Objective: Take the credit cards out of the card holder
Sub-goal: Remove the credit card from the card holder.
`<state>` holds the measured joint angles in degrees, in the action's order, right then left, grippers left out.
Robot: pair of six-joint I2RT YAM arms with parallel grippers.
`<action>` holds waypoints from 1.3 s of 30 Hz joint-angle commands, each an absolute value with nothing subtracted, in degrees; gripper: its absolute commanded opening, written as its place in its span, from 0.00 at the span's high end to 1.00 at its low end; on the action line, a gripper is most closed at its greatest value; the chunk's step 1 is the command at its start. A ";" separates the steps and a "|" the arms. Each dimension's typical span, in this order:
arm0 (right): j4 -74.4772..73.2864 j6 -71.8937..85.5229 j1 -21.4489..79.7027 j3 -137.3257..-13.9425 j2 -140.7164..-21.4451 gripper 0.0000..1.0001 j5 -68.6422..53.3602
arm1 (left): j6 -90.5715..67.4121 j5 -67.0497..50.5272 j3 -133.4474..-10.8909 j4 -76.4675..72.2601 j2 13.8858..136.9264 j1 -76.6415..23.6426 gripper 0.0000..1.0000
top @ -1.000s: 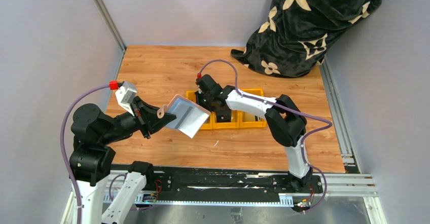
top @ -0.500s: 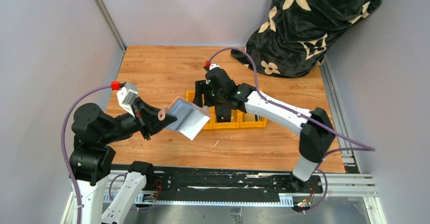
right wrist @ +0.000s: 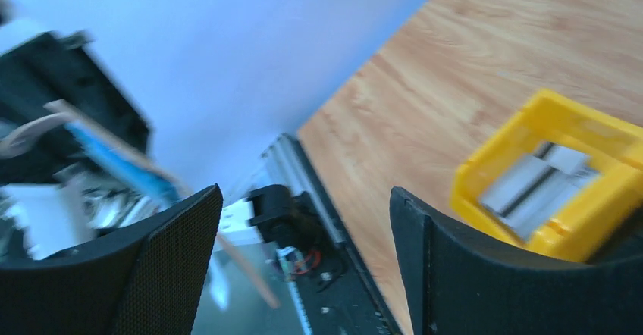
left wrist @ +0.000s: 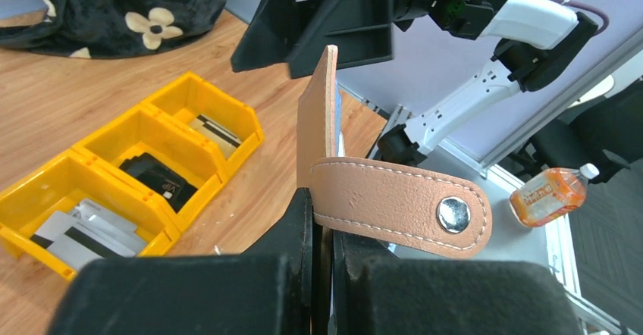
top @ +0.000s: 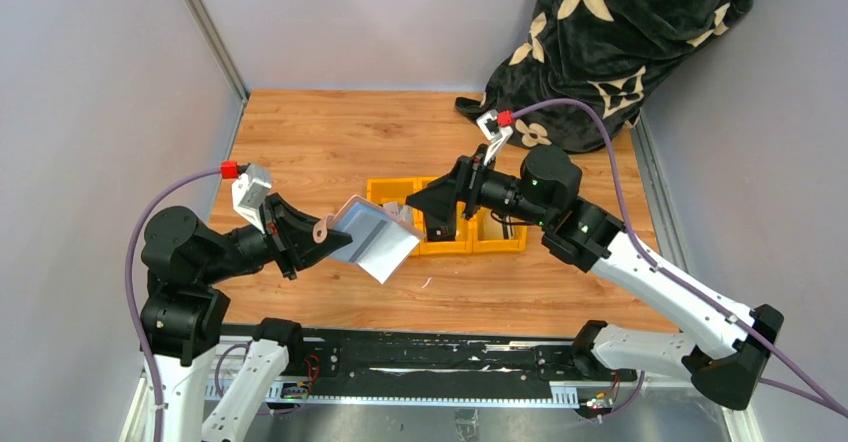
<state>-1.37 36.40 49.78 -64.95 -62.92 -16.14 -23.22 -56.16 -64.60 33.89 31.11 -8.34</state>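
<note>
Spanning the bench [top: 330, 142] beneath the right hand [top: 418, 202] stand yellow bins [top: 450, 248]. The card holder [top: 372, 240] is aloft, clamped in the left hand [top: 315, 237]. The right hand faces it, fingers apart, likely reaching in; the next move calls for pinching one exposed card edge. Some credit cards [left wrist: 85, 230] already lie binned.

"VIP" in light print on black item [left wrist: 157, 180] in middle yellow bin [left wrist: 114, 132], left-centre of left wrist view; nothing else legible
</note>
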 commanded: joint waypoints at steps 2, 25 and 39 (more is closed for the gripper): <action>12.60 45.43 49.56 -60.05 -61.97 0.15 -31.68 | -27.28 -58.93 -62.65 28.34 30.75 -8.13 1.00; 14.72 41.68 60.11 -60.86 -65.56 0.87 -31.46 | -31.98 -59.22 -60.91 25.26 31.30 -8.13 1.00; 18.54 42.49 60.42 -59.55 -64.87 0.83 -31.97 | -41.65 -64.30 -56.81 15.67 30.62 -8.09 0.99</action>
<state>15.29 42.26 59.53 -58.67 -65.01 -30.61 -39.20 -61.63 -56.23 18.55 31.00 -8.14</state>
